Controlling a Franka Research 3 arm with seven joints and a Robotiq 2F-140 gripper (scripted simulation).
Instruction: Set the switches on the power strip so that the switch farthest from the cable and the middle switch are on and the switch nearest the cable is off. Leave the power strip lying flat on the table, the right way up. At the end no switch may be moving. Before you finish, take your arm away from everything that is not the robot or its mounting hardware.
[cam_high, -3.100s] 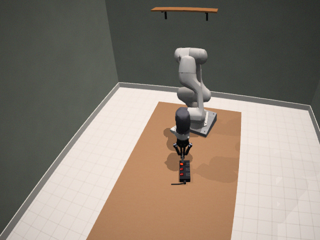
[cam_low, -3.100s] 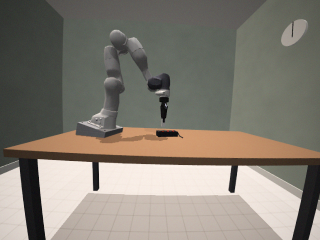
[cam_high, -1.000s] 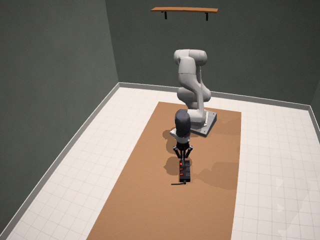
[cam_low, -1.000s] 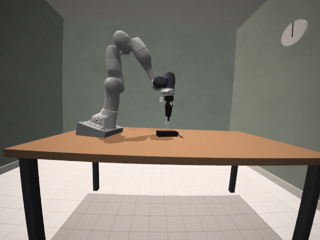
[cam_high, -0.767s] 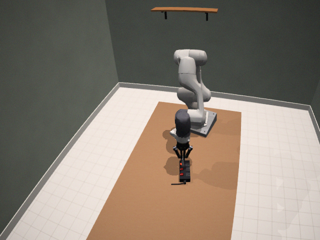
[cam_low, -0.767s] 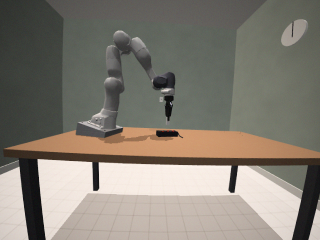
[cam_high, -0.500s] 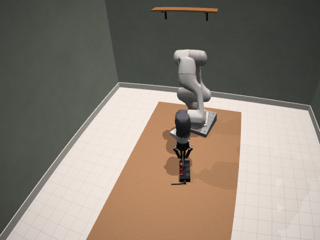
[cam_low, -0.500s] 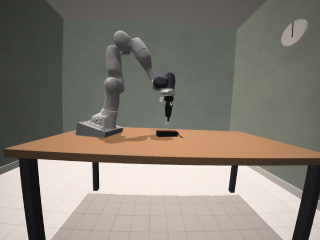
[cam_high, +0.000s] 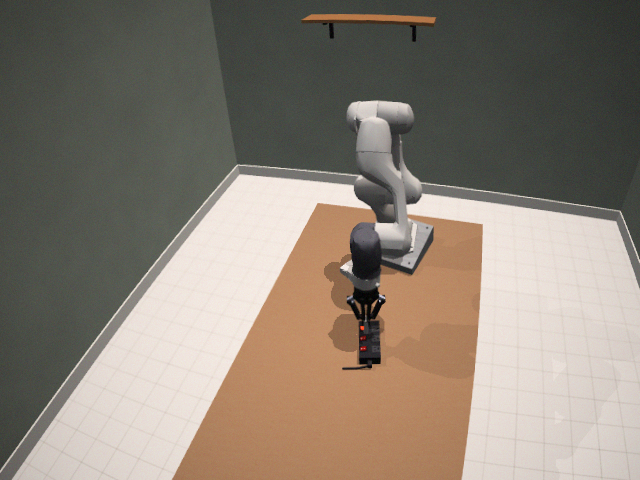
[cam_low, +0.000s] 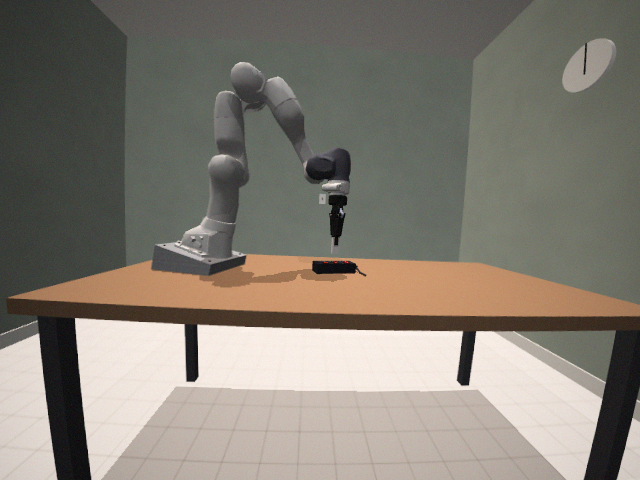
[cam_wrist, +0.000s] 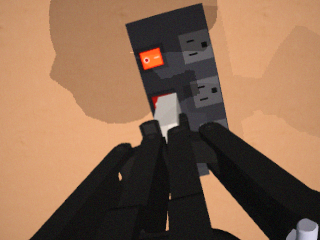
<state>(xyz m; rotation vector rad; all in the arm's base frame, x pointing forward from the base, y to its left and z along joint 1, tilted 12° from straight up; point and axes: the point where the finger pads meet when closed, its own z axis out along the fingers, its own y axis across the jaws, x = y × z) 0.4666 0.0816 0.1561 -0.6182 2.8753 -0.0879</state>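
The black power strip (cam_high: 370, 342) lies flat on the brown table, the right way up, with its cable (cam_high: 356, 367) coming out of the end away from the robot base. In the top view all three switches glow red (cam_high: 362, 337). My gripper (cam_high: 366, 319) is shut and empty. It points straight down, with a small gap to the strip in the exterior view (cam_low: 334, 249), above the strip's middle (cam_low: 333, 266). In the wrist view the fingertips (cam_wrist: 167, 115) partly cover one red switch. Another red switch (cam_wrist: 152, 59) shows beyond them. The third switch is hidden under the fingers.
The robot base (cam_high: 408, 248) stands on the table behind the strip. A wooden shelf (cam_high: 368, 20) hangs high on the back wall, and a clock (cam_low: 588, 65) on the right wall. The strip's sockets (cam_wrist: 200, 70) sit beside the switches.
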